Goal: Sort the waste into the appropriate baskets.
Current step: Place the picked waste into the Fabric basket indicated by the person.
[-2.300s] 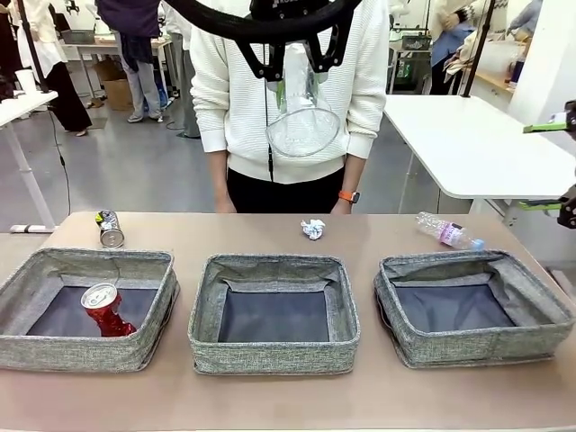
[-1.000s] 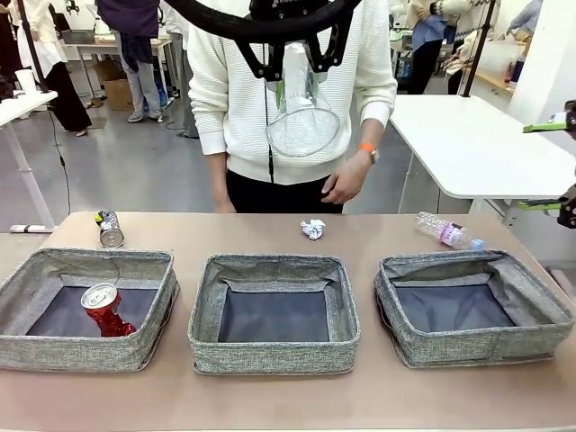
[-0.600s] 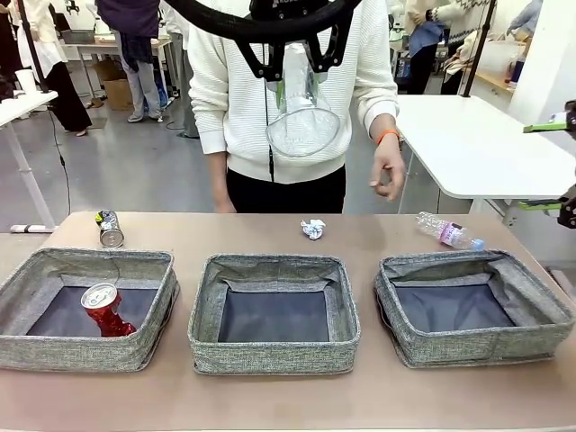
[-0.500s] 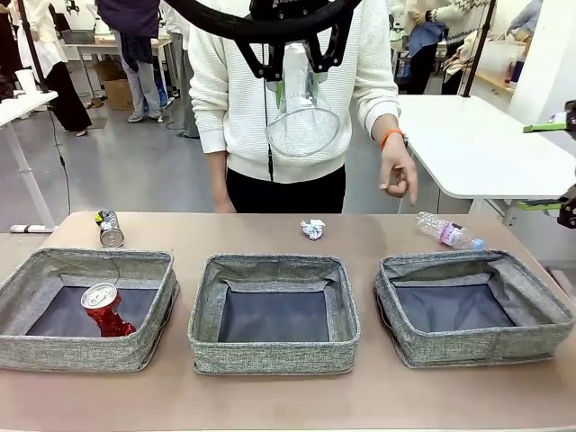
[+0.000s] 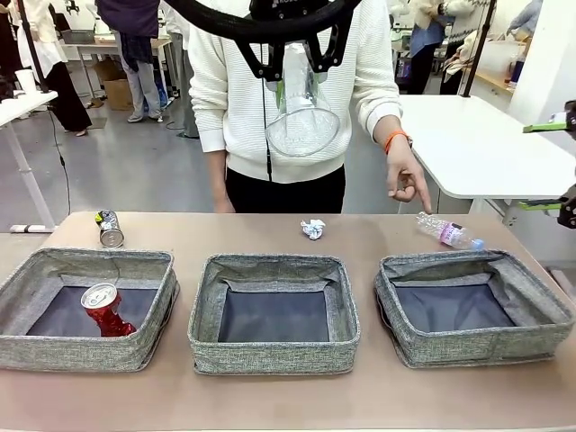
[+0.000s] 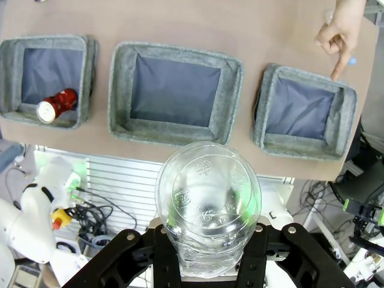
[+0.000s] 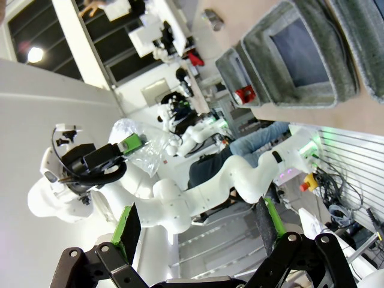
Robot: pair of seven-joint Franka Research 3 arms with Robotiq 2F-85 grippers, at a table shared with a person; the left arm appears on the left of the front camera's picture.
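The robot's left hand (image 5: 297, 67) grips a clear plastic cup (image 5: 302, 121) high over the table (image 5: 225, 229); its right hand (image 7: 201, 225) stands wide and empty, while a person's finger (image 5: 423, 200) points at the clear bottle (image 5: 447, 232) lying behind the right basket (image 5: 468, 346)

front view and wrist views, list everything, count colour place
grey woven fabric baskets: three, grey, in a row on the table's near side
crushed red can: one, red, inside the left basket
silver-dark can: one, silver and dark, behind the left basket
crumpled white paper ball: one, white, behind the middle basket
clear plastic bottle with blue cap and pink label: one, clear, lying behind the right basket
clear plastic cup: one, clear, held high in the left claw
brown table: one, brown, under everything
person's hand: one, pointing down toward the bottle
left claw: one, black, shut on the cup
right claw: one, black with green pads, open
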